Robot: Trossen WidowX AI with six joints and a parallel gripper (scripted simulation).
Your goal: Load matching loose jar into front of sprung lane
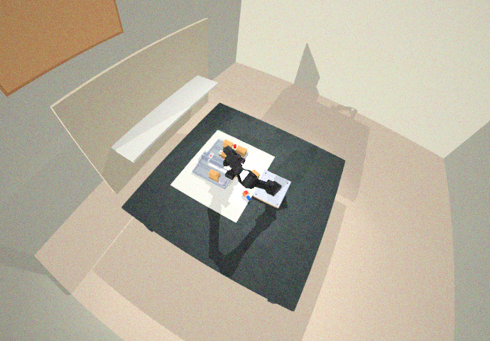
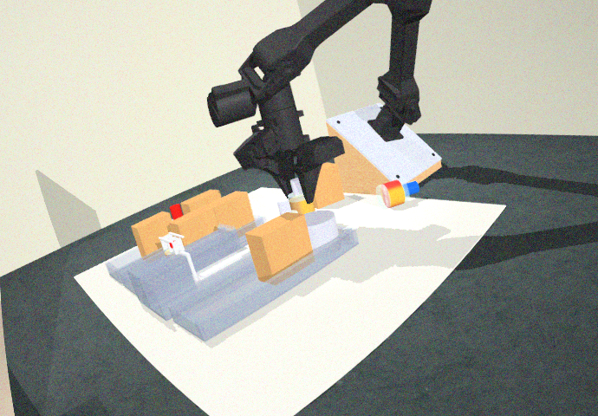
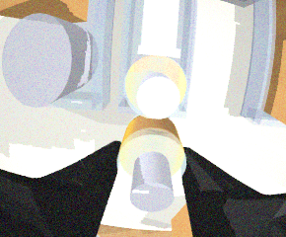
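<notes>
Dark grey-green table top (image 2: pixel 530 314), seen from one corner. Lying flat on it, a white rectangular mat (image 2: pixel 339 314) covering the middle. On the mat, a pale translucent lane rack (image 2: pixel 201 299), tan blocks (image 2: pixel 277 245) among its lanes. Near the mat's far edge, a small red, yellow and blue jar (image 2: pixel 397 191) on its side. Just beyond, directly on the table, a tan wedge base (image 2: pixel 383 154) with a white sloping plate.

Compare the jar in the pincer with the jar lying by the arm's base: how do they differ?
The held jar is upright in the shut pincer at the front of the rack; the loose jar lies on its side on the white sheet, untouched. The held jar has a yellow-orange body and pale grey cap; the loose jar has red and yellow bands and a blue cap. Both are small capped cylinders.
</notes>
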